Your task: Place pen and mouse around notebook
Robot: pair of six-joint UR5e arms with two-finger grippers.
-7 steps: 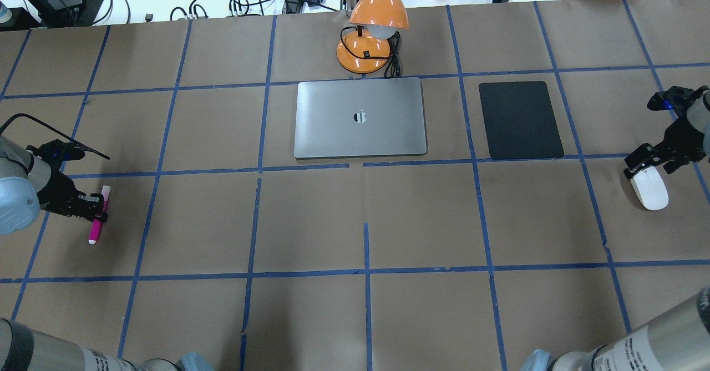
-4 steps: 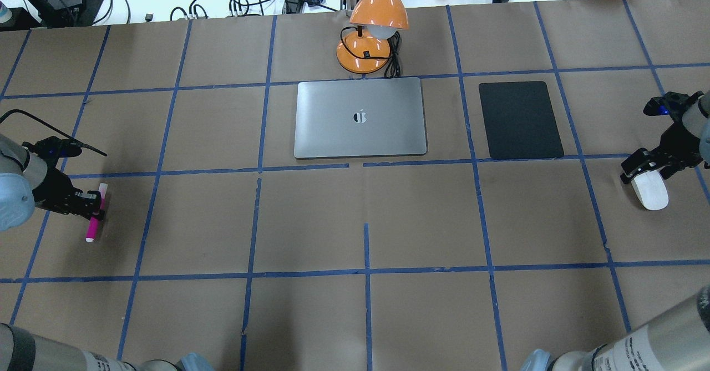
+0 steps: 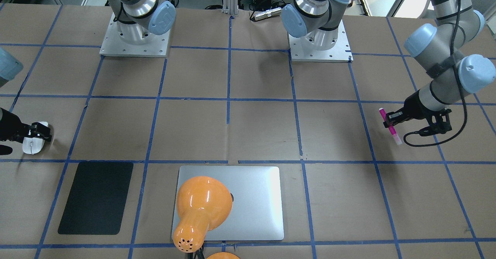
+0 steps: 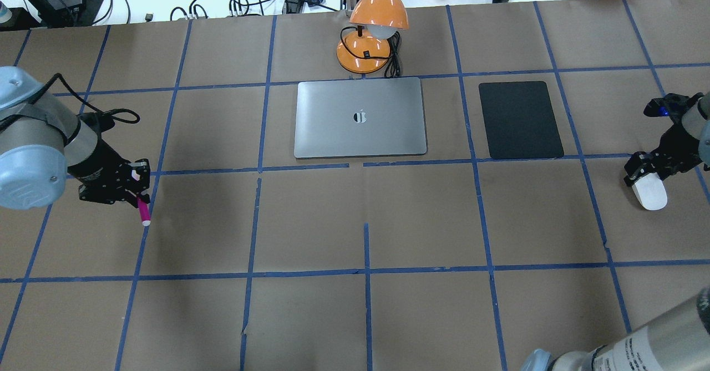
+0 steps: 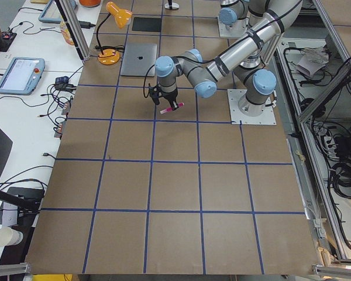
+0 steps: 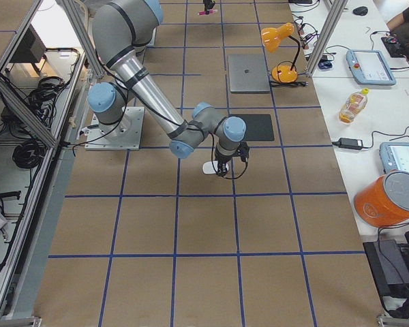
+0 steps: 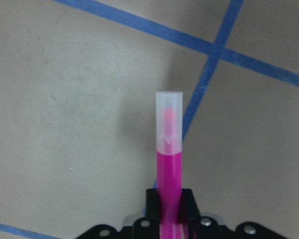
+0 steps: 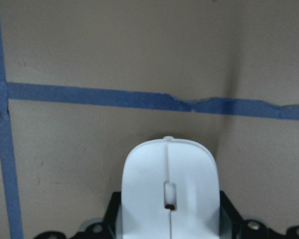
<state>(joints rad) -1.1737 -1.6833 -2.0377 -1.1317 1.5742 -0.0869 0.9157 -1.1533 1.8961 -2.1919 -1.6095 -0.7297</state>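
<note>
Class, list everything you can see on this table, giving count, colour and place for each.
silver-grey metal notebook slab: 1, silver-grey, table's far centre
orange desk lamp: 1, orange, behind the notebook
thin black rectangular mat: 1, black, right of notebook
magenta-pink capped pen: 1, magenta, left side, gripped
flat white oval mouse: 1, white, right edge, gripped
brown-paper table: 1, brown, blue tape grid
left gripper: 1, black, shut on pen
right gripper: 1, black, shut on mouse

Silver-grey tube arms, pale blue joint caps — left gripper [image 4: 141, 191] and right gripper [image 4: 639, 174] black; black cable [image 4: 125, 118] along the left arm [image 3: 441, 47].
</note>
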